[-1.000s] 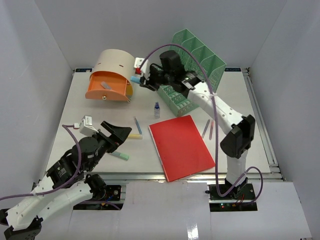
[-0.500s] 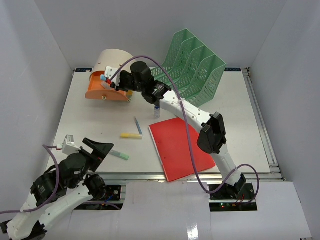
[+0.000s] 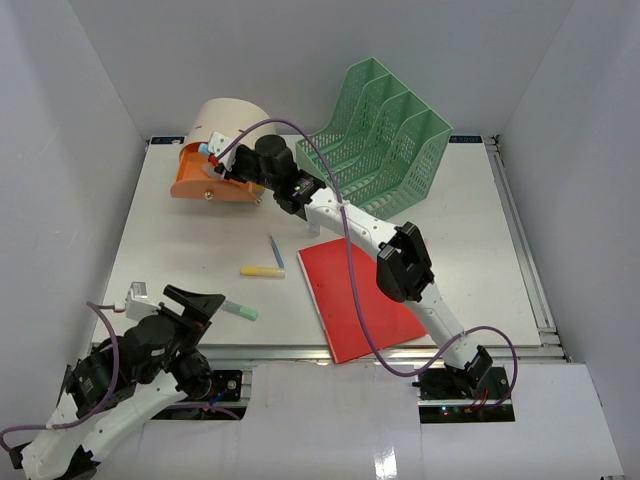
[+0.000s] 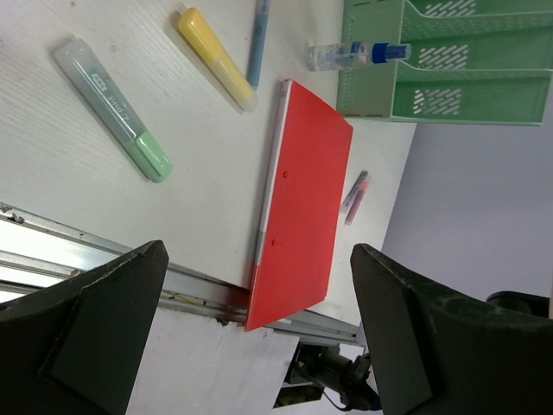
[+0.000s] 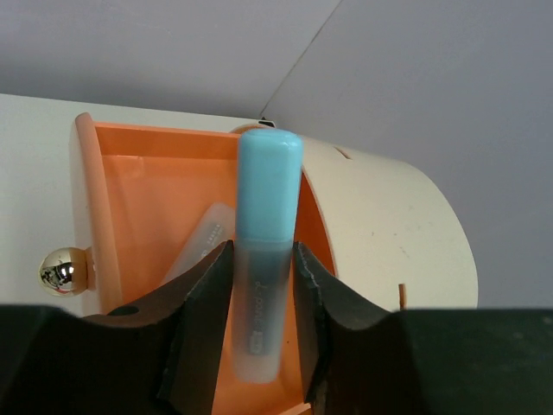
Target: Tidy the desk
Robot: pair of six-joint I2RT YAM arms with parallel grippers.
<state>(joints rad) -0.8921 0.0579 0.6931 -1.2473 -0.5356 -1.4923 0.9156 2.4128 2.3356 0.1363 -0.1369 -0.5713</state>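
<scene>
White walls box in the white table (image 3: pixel 170 240), which spreads out beneath both arms. At far left the beige drawer box (image 3: pixel 220 115) has its orange drawer (image 5: pixel 147 199) open. The right fingers (image 5: pixel 200 316) pinch a blue highlighter (image 5: pixel 268 199) just over that drawer, its long axis lying across them. Letting go should drop it in! Left fingers (image 4: pixel 104 320) hang spread and empty at the near edge.

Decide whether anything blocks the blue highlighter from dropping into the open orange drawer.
Nothing visible does. The right gripper holds the blue highlighter over the open orange drawer. A pale item lying inside sits partly to one side and seems to leave room.
</scene>
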